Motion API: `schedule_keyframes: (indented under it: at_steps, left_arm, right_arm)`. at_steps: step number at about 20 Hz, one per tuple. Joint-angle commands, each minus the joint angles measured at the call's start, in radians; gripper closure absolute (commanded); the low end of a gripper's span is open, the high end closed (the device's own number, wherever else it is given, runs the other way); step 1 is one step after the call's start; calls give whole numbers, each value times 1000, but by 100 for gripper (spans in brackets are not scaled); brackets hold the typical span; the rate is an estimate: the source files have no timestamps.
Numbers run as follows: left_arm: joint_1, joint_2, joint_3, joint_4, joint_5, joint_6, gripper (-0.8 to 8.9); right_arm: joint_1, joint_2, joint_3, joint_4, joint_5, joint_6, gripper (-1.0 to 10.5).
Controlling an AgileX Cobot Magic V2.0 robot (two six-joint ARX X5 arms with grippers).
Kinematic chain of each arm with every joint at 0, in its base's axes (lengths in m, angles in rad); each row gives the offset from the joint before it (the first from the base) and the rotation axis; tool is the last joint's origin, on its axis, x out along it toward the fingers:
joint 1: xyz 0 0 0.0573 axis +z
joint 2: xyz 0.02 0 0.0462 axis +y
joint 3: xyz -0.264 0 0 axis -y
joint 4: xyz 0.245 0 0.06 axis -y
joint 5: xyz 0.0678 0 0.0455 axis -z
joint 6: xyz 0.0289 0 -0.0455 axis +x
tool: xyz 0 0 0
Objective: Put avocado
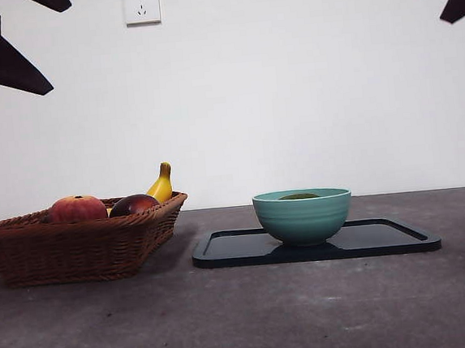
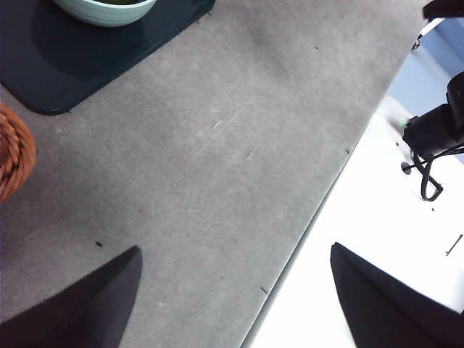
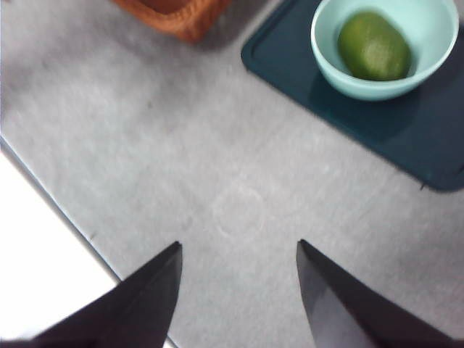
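1. Centre of table, front view: teal bowl stands on a dark tray. Only a sliver of olive-green shows above the rim there.
2. Right wrist view settles it: the avocado lies inside the bowl, resting on the bottom, roughly in the middle of the bowl's circle. Judged: the placement looks done.
3. Wicker basket sits at 9 o'clock from the bowl, just beside the tray's end, apart from it. It holds a red-orange peach, a dark maroon fruit and a banana standing up at the back.
4. Right gripper: jaws part open, nothing between them, high above bare table well apart from the tray.
5. Left gripper: jaws spread and likewise empty, over the table's near edge; tray corner and a bit of basket are just in its view.
6. Both arms show in the front view only as black tips at the top corners.
7. Risks from here, as judgement:
   - An arm swinging low across the middle could clip the bowl rim and slide or tip it on the smooth tray.
   - The avocado is rounded; a knock to the bowl could roll it out.
   - A careless pass at 9 o'clock could catch the upright banana.
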Motion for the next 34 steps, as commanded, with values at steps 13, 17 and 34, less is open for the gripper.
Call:
schedule_keyframes:
  at_steps: [13,17,34]
  left_arm:
    - [-5,5,16,10,5,0,801]
    - [-5,5,16,10,5,0,801]
    - [351,-501,-257,909,-315,-25,801]
  right_arm:
    - [5,3,8,12,1,6,940]
    - [5,3,8,12,1,6,940]
    - [5,3,8,12,1,6,940]
